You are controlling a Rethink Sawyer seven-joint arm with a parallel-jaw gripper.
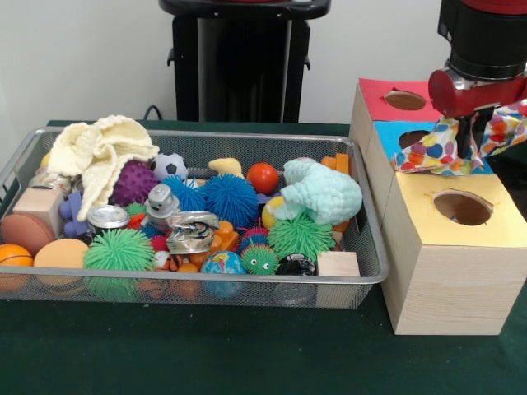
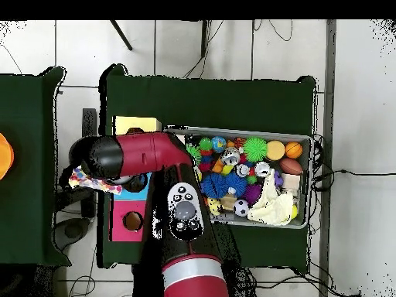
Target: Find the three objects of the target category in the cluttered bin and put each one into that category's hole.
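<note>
The wire mesh bin sits at the left, full of toys. My gripper hangs at the top right, shut on a white polka-dot cloth that droops on both sides of it. The cloth is above the blue-topped box, just behind the yellow-topped box and its round hole. A cream knitted cloth lies at the bin's far left, and a mint knitted piece at its right. In the overhead view the cloth pokes out from under the arm, left of the bin.
The red-topped box stands behind the blue one. The bin holds spiky balls, crushed cans, a small football, wooden blocks and orange balls. The robot's pedestal stands behind the table.
</note>
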